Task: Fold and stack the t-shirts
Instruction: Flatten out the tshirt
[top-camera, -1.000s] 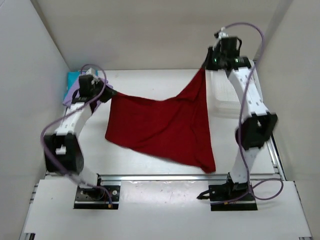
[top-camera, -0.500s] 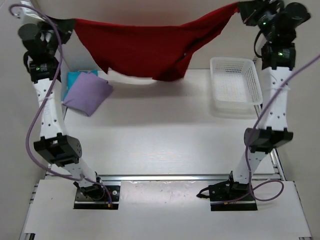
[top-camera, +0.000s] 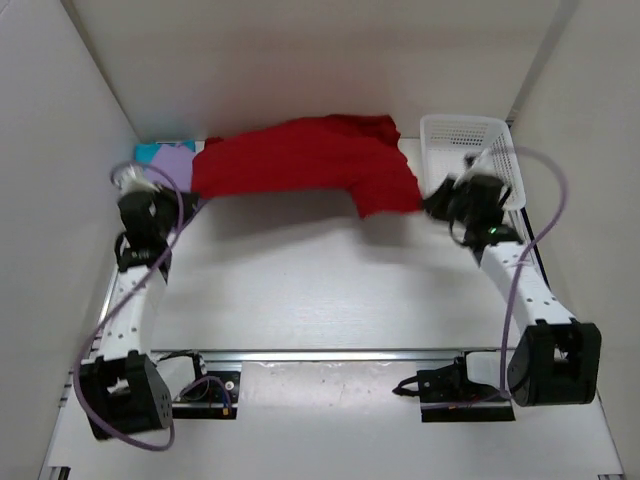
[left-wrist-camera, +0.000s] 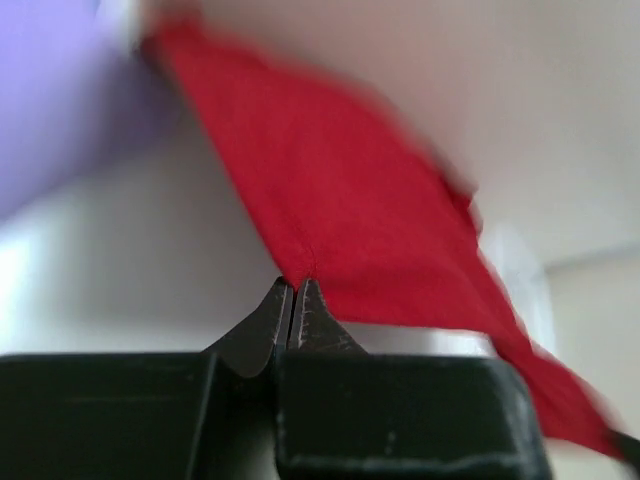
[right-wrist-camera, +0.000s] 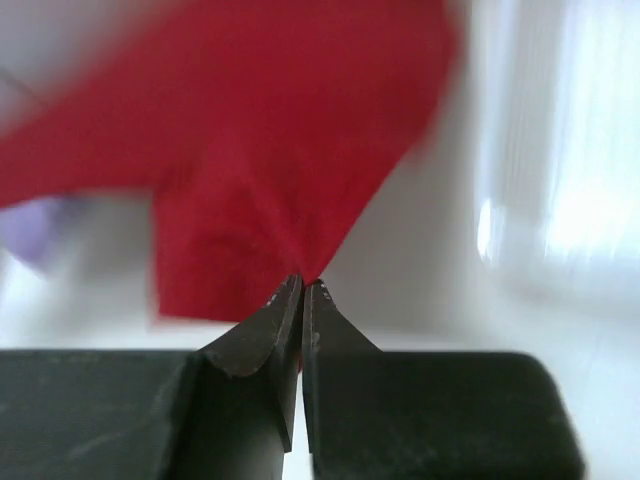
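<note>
- Red cloth spans the far part of the table (top-camera: 300, 290): the red t-shirt (top-camera: 300, 160) is stretched sideways between the two arms, in front of the back wall.
- The left gripper (top-camera: 193, 188) pinches the shirt's left edge. In the left wrist view its fingertips (left-wrist-camera: 293, 300) are clenched on a fold of the red cloth (left-wrist-camera: 350, 220).
- The right gripper (top-camera: 428, 203) holds the right-hand lower corner just beside the basket (top-camera: 470, 125). Its tips (right-wrist-camera: 302, 290) are likewise pressed together on the cloth (right-wrist-camera: 250, 150).
- The lavender t-shirt (top-camera: 177, 157) lies on the teal t-shirt (top-camera: 148, 152) in the far left corner, next to the red one's left end. They look like folded pieces already stacked.
- The step in hand seems to be spreading the last shirt out for folding.
- Whether its far edge rests on the table I cannot tell; both wrist views are blurred.
- The next move calls for both arms to lower together at equal tension, so the cloth lands flat without bunching, clear of the basket and the stack, before either grip lets go.
</note>
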